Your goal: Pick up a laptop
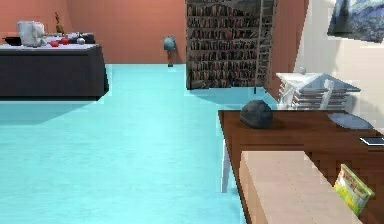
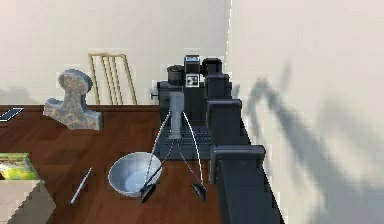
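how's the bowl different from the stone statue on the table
The statue is rough speckled stone and stands tall; the bowl is smooth, blue-grey, low and hollow. The statue sits far back on the brown table; the bowl sits nearer its front edge. Both are greyish.

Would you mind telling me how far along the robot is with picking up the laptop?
Done: the robot is at the brown table, its arm reaching over it. In hand: the gripper is near a grey bowl, with a dark flat thing, possibly the laptop, behind it; the gripper holds nothing. Left: grasping the laptop and lifting it clear.
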### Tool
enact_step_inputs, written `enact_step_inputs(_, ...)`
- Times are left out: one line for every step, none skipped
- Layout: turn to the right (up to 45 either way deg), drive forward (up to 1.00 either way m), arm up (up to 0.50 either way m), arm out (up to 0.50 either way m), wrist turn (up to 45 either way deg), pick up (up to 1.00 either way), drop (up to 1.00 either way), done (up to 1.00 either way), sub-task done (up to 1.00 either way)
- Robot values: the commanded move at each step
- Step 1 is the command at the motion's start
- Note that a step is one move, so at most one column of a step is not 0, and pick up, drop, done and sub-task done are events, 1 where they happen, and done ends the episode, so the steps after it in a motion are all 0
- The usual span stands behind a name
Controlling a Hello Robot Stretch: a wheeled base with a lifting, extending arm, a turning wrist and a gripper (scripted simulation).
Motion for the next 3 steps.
enact_step_inputs(0.0,0.00,0.00,0.00,45.0,0.00,0.00,0.00,0.00)
enact_step_inputs(0.0,0.00,0.00,0.00,45.0,0.00,0.00,0.00,0.00)
enact_step_inputs(0.0,0.00,0.00,0.00,45.0,0.00,0.00,0.00,0.00)
